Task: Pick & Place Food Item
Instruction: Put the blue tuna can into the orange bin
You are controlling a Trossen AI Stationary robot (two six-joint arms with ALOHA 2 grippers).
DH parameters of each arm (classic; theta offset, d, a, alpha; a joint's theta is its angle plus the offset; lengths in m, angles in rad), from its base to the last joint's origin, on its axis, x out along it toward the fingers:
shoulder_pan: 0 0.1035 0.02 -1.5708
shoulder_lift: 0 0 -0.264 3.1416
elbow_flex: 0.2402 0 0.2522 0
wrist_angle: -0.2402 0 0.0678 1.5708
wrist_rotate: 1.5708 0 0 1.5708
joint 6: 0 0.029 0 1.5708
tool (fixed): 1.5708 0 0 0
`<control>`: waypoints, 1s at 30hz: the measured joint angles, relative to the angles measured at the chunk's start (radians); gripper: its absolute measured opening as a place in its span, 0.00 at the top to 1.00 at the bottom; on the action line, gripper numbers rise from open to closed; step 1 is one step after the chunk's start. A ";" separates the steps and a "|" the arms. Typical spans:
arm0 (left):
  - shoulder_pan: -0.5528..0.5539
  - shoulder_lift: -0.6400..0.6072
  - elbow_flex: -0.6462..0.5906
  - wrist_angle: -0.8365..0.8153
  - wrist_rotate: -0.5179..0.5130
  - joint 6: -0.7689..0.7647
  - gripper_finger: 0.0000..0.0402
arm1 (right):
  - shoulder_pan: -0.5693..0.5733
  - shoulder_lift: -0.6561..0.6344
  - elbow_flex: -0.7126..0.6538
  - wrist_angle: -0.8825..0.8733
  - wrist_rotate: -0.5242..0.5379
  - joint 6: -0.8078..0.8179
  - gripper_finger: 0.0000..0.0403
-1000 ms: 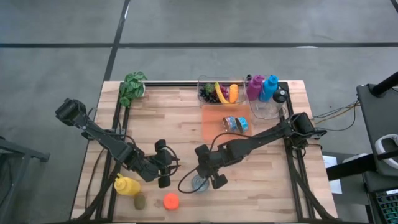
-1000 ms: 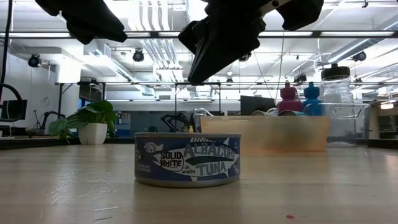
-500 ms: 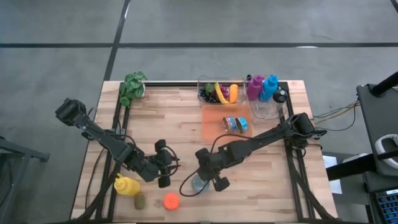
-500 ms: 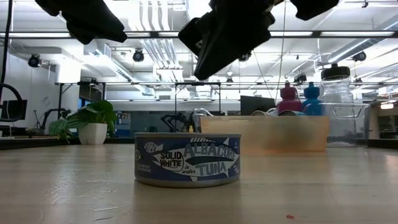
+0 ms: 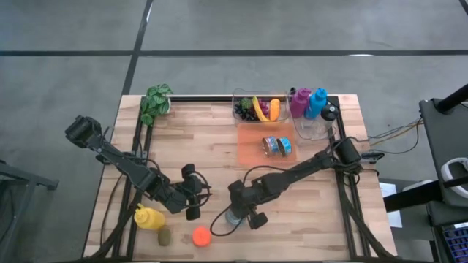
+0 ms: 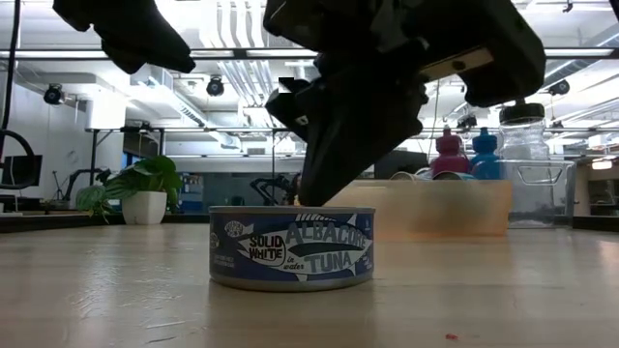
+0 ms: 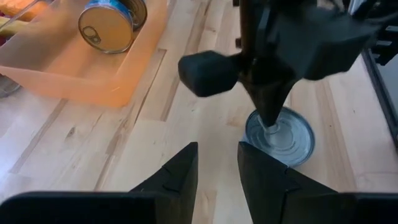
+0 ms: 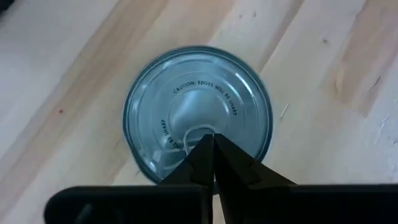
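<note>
A blue tuna can [image 5: 232, 216] stands upright on its base on the wooden table, near the front edge; its label [image 6: 290, 249] reads solid white albacore tuna. My right gripper [image 8: 211, 138] is shut and points steeply down onto the can's lid [image 7: 280, 127]. My left gripper [image 7: 217, 152] hangs a short way to the can's left, clear of the table, open a little with nothing between its fingers. It points toward the can. My right gripper comes from above, slanting down from the table's right, and its shut fingertips [image 7: 272, 123] meet the can's lid at the pull ring [image 8: 198, 132], near the lid's middle. The can stands upright on the table.
An orange tray [image 5: 250, 142] holding two more cans [image 5: 278, 146] sits behind the tuna can. Behind the tray are a clear bin of fruit [image 5: 256, 108] and bottles [image 5: 311, 102]. A plant [image 5: 156, 102] stands far left. A yellow bottle [image 5: 148, 218], a kiwi [image 5: 164, 236] and an orange ball [image 5: 199, 235] lie front left.
My right gripper has come down, still shut, from above the can onto its lid, tipping a little steeper. The can has stayed where it was.
</note>
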 joint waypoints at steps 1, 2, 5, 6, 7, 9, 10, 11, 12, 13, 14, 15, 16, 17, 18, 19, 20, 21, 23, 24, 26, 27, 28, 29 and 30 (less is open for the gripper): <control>0.000 0.000 0.000 -0.004 0.000 -0.001 0.71 | 0.000 -0.004 0.000 0.000 0.000 0.003 0.98; 0.000 0.000 0.000 -0.003 0.000 -0.003 0.71 | 0.000 -0.007 0.000 -0.003 0.000 0.010 0.98; 0.000 0.000 0.000 -0.003 0.000 -0.003 0.71 | 0.000 -0.026 0.000 0.005 0.009 0.018 0.98; 0.000 0.000 0.000 -0.002 0.000 -0.003 0.71 | 0.001 -0.030 0.001 0.011 0.023 0.018 0.98; 0.000 0.000 0.000 -0.002 0.000 -0.003 0.71 | 0.001 -0.032 0.001 0.014 0.039 0.025 0.98; 0.000 0.000 0.000 -0.002 0.000 -0.003 0.71 | 0.002 -0.031 0.001 0.008 0.071 0.050 0.98; 0.000 0.000 0.000 -0.002 0.000 -0.003 0.71 | 0.002 -0.030 0.000 0.007 0.079 0.064 0.98; 0.000 0.000 0.000 -0.002 0.000 -0.003 0.71 | 0.001 -0.030 0.000 0.006 0.081 0.076 0.98; 0.000 0.000 0.000 -0.002 0.000 -0.003 0.71 | 0.001 -0.030 0.000 0.007 0.081 0.090 0.98; 0.000 0.000 0.000 -0.002 0.000 -0.003 0.71 | 0.001 -0.030 0.000 0.008 0.081 0.099 0.98; 0.000 0.000 0.000 -0.002 0.000 -0.004 0.71 | 0.001 -0.030 0.000 0.008 0.082 0.103 0.98; 0.000 0.000 0.000 -0.002 0.000 -0.004 0.71 | 0.001 -0.030 0.000 0.007 0.084 0.102 0.98; 0.000 0.000 0.000 -0.002 0.000 -0.004 0.71 | 0.001 -0.030 0.000 0.006 0.089 0.100 0.98; 0.000 0.000 0.000 -0.002 0.000 -0.005 0.71 | 0.001 -0.030 0.000 0.005 0.101 0.096 0.98; 0.000 0.000 0.000 -0.002 0.000 -0.006 0.71 | 0.002 -0.030 0.000 0.006 0.107 0.094 0.98; 0.000 0.000 0.000 -0.001 0.000 -0.006 0.71 | 0.002 -0.030 0.000 0.006 0.107 0.093 0.98; 0.000 0.000 0.000 -0.001 0.000 -0.006 0.71 | 0.002 -0.030 0.000 0.006 0.107 0.094 0.98; 0.000 0.000 0.000 0.000 0.000 -0.006 0.71 | 0.002 -0.030 0.000 0.005 0.107 0.093 0.98; 0.000 0.000 0.000 0.001 0.000 -0.006 0.71 | 0.002 -0.030 0.000 0.005 0.108 0.094 0.98; 0.000 0.000 0.000 0.001 0.000 -0.006 0.71 | 0.001 -0.030 0.000 0.006 0.108 0.093 0.98; 0.000 0.000 0.000 0.001 0.000 -0.006 0.71 | 0.001 -0.030 -0.006 0.008 0.108 0.093 0.98; 0.000 0.000 0.000 0.001 0.000 -0.006 0.71 | 0.001 -0.030 -0.011 0.005 0.107 0.094 0.98; 0.000 0.000 0.000 0.001 0.000 -0.006 0.71 | 0.001 -0.030 -0.015 0.004 0.107 0.093 0.98; 0.001 0.000 0.000 0.001 0.000 -0.006 0.71 | 0.001 -0.030 -0.018 0.005 0.107 0.093 0.98; 0.001 0.000 0.000 0.001 0.000 -0.006 0.71 | 0.001 -0.030 -0.021 0.006 0.107 0.092 0.98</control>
